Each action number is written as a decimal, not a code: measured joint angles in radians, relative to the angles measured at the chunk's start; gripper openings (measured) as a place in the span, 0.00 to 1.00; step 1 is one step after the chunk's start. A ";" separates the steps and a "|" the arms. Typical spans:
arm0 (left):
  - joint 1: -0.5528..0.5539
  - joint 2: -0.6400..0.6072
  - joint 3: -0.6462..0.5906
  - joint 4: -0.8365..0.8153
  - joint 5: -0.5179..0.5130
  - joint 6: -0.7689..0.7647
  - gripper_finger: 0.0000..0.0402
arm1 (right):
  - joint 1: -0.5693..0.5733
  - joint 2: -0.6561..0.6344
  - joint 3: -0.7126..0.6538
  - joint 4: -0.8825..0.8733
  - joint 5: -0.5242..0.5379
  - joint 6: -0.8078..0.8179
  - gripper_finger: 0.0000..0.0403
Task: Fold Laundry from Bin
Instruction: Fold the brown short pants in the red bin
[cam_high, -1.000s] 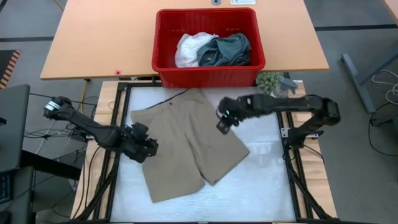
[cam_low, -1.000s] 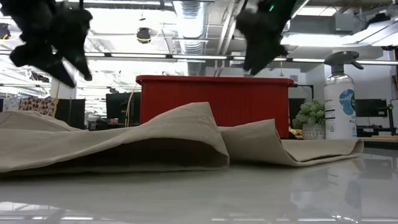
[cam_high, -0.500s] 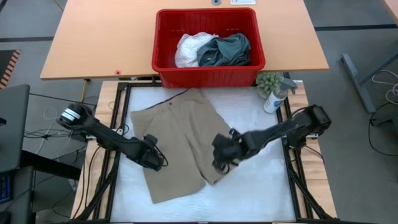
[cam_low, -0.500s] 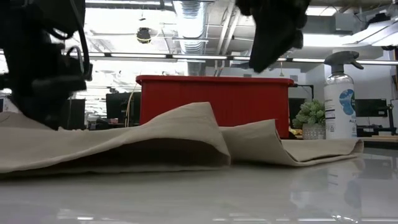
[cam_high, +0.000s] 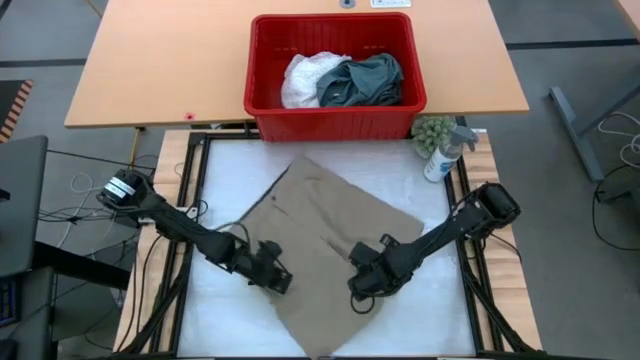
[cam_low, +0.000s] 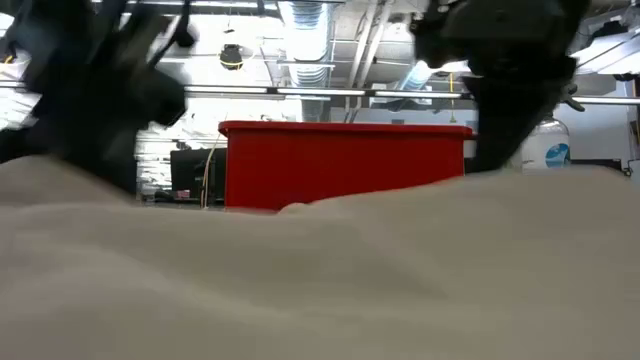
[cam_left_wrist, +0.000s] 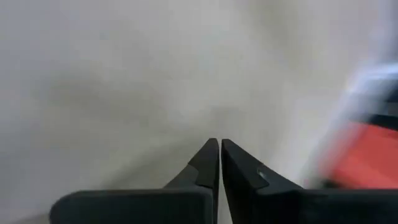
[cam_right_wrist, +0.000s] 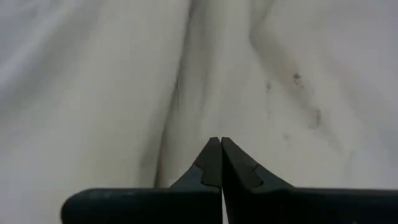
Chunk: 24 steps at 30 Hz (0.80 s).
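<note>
Over the beige shorts near the front of the bench, the left claw and the right claw both have their tips pressed together, with cloth bunched only at the right one's. This looks like the spreading step before a fold; next they'd need to lift and pull evenly so the cloth lies flat. Both arms reach low and inward from the sides. White and teal laundry sits in the red bin behind.

Lab or workshop, exposed ceiling ducts, strip lights
</note>
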 joint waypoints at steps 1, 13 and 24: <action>0.004 -0.011 0.011 0.051 -0.002 0.025 0.01 | 0.001 -0.004 0.000 -0.022 0.001 0.020 0.05; 0.222 -0.154 0.174 -0.321 -0.446 0.622 0.00 | 0.000 -0.018 0.000 0.050 0.035 0.080 0.10; 0.498 -0.036 0.083 -0.359 -0.332 0.924 0.00 | 0.032 -0.016 0.000 0.054 0.032 0.179 0.08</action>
